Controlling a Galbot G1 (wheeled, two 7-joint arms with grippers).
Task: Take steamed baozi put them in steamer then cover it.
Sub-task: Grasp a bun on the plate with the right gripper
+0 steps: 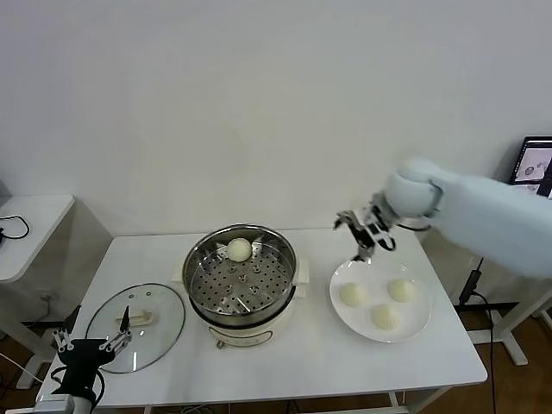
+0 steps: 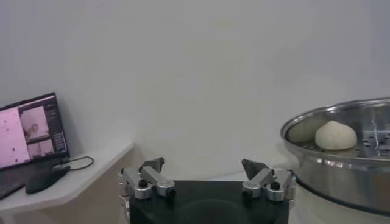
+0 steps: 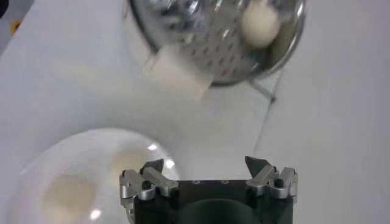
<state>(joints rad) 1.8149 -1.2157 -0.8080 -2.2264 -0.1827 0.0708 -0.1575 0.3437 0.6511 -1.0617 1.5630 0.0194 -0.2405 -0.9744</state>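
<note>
The steamer (image 1: 241, 280) stands mid-table with one baozi (image 1: 239, 249) on its perforated tray; both also show in the right wrist view (image 3: 259, 24) and the left wrist view (image 2: 335, 135). Three baozi lie on the white plate (image 1: 423, 323), among them one (image 1: 352, 294) nearest the steamer. The glass cover (image 1: 136, 326) lies flat on the table left of the steamer. My right gripper (image 1: 364, 231) is open and empty, in the air above the plate's far-left edge. My left gripper (image 1: 90, 338) is open, parked in the air above the table's front left by the cover.
A small white side table (image 1: 30, 228) with a cable stands at the far left. A screen (image 1: 535, 159) shows at the far right edge. The wall runs close behind the table.
</note>
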